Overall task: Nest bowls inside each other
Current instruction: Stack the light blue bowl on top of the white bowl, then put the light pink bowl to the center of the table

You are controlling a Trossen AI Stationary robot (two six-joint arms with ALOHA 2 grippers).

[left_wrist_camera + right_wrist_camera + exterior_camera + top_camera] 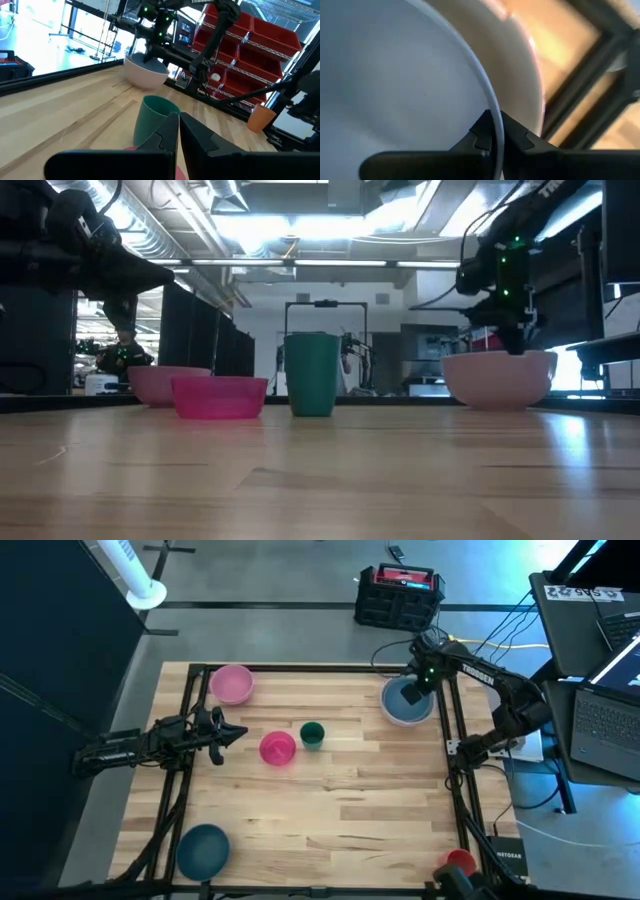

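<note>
A white bowl (388,710) stands at the table's far right with a pale blue bowl (402,705) sunk inside it. My right gripper (416,690) reaches down into them, shut on the blue bowl. A pale pink bowl (232,683) sits at the far left. A hot pink bowl (277,748) and a tall teal cup (312,735) stand upright side by side near the middle. A dark blue-green bowl (204,850) sits at the near left. My left gripper (238,732) hovers shut and level, just left of the hot pink bowl. My right gripper pinches the blue bowl's rim (492,117) on its far-right side, one finger inside the bowl and the other outside, between it and the white bowl's wall (522,65). The fingers point down from above. Whether the blue bowl rests on the white one I cannot tell.
Black frame rails (452,740) run along the table's edges. A black and red toolbox (398,595) stands on the floor beyond the far edge, and a red object (460,862) sits at the near right corner. Bare wood (340,820) lies across the near middle.
</note>
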